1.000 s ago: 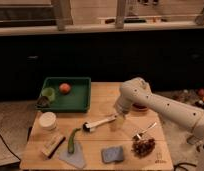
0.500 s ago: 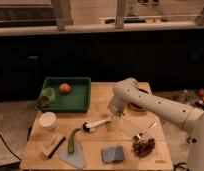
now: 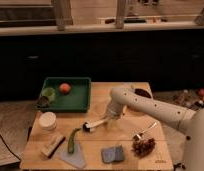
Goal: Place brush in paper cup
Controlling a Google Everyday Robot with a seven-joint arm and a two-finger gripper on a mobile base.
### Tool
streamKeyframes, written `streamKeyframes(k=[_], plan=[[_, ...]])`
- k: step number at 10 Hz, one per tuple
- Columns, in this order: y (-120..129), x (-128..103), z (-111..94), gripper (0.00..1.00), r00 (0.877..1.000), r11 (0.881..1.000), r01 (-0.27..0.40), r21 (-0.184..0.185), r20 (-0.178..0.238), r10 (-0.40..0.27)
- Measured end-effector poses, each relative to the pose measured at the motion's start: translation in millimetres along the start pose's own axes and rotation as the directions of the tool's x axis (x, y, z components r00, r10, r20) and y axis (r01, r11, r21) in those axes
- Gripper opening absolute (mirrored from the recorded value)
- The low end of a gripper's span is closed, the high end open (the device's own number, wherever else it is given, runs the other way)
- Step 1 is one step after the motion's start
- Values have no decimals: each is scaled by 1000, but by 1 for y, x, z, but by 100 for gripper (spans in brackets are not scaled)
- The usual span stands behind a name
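Observation:
The brush (image 3: 96, 123) lies on the wooden table (image 3: 95, 102), white handle pointing right, small black head at its left end. The paper cup (image 3: 47, 120) stands near the table's left edge, white and wide, apart from the brush. My gripper (image 3: 111, 119) is at the end of the white arm, low over the table at the right end of the brush handle. The arm body hides the fingertips.
A green tray (image 3: 79, 101) at the back left holds an orange fruit (image 3: 65, 88) and a small green cup (image 3: 48, 93). A wooden block (image 3: 53, 145), green vegetable (image 3: 72, 140), grey sponge (image 3: 112, 153), grapes (image 3: 143, 146) and a dark red bowl (image 3: 143, 93) are on the table.
The arm has moved a little left and down, bringing the gripper from just above the brush handle's end to lower over it. The brush has not visibly moved.

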Motion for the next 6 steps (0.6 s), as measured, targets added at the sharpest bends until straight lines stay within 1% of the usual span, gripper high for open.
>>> streamKeyframes(k=[2, 3, 4, 6], plan=[[-1, -3, -1, 22, 1000, 1000, 5, 4, 7, -5], [-3, -4, -3, 8, 1000, 1000, 8, 9, 13, -8], [-5, -5, -5, 2, 1000, 1000, 11, 12, 16, -11], [-9, -7, -10, 0, 1000, 1000, 21, 22, 18, -22]])
